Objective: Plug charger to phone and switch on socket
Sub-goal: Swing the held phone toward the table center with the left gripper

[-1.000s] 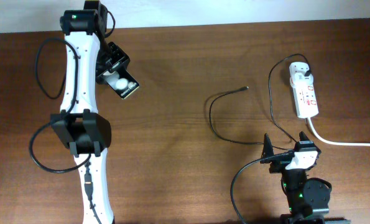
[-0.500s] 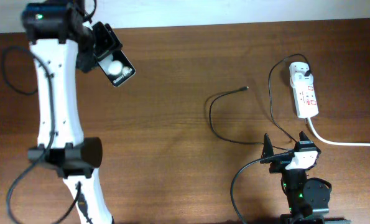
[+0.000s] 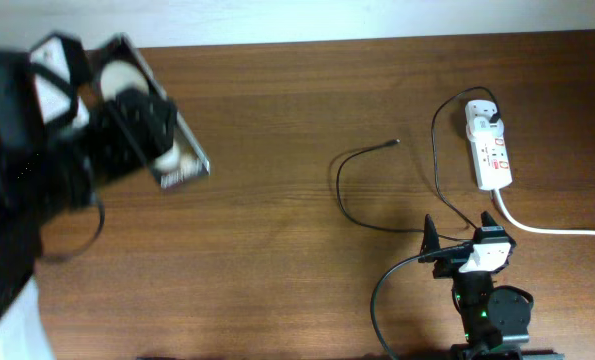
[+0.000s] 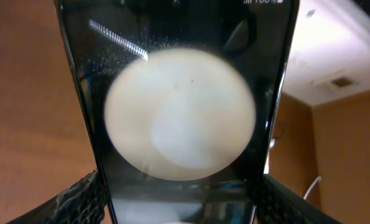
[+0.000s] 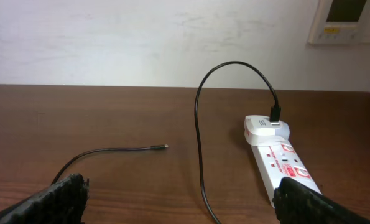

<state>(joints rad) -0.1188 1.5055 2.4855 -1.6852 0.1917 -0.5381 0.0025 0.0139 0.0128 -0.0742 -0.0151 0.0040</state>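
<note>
My left gripper [image 3: 127, 125] is shut on the phone [image 3: 172, 150], a black glossy slab with white round spots, and holds it high above the table's left side, close under the overhead camera and blurred. In the left wrist view the phone [image 4: 178, 118] fills the frame between my fingers [image 4: 178, 202]. The charger's thin black cable [image 3: 339, 190] lies mid-table, its tip [image 3: 395, 142] free, and its white plug [image 3: 484, 115] sits in the white socket [image 3: 492, 155] at the right. My right gripper [image 3: 458, 226] is open and empty near the front edge, just short of the cable [image 5: 200, 155] and the socket [image 5: 281, 163].
A thick white cord [image 3: 557, 230] runs from the socket's near end off the right edge. My left arm [image 3: 17, 230] looms large over the table's left side. A white wall [image 5: 141, 37] stands behind the table's far edge.
My left arm has risen toward the overhead camera with the phone in its grip, so both look bigger and blurred. The right arm, cable and socket have not moved.
</note>
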